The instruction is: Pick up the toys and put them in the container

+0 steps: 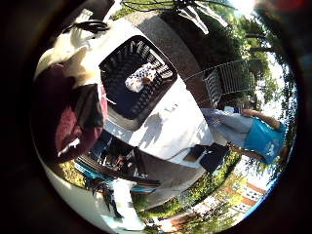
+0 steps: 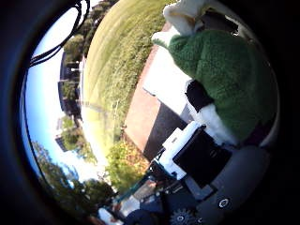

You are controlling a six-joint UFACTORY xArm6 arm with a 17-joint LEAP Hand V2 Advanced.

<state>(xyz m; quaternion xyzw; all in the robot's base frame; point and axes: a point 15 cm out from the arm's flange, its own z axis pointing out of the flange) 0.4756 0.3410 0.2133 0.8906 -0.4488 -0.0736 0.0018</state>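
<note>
Little finger side palm view: a black slatted basket [image 1: 134, 80] sits on a white surface [image 1: 170, 126] outdoors, with a white spotted soft toy [image 1: 140, 77] already lying inside it. Close to the palm, a dark maroon plush shape [image 1: 73, 117] fills one side of this view. Thumb side palm view shows a green and white plush toy [image 2: 225, 79] pressed large against the palm, with the hand [image 2: 201, 159] and its white and black fingers curled round it. The basket lies out from the palm, well apart, so the held toy probably must travel over its open top before release.
</note>
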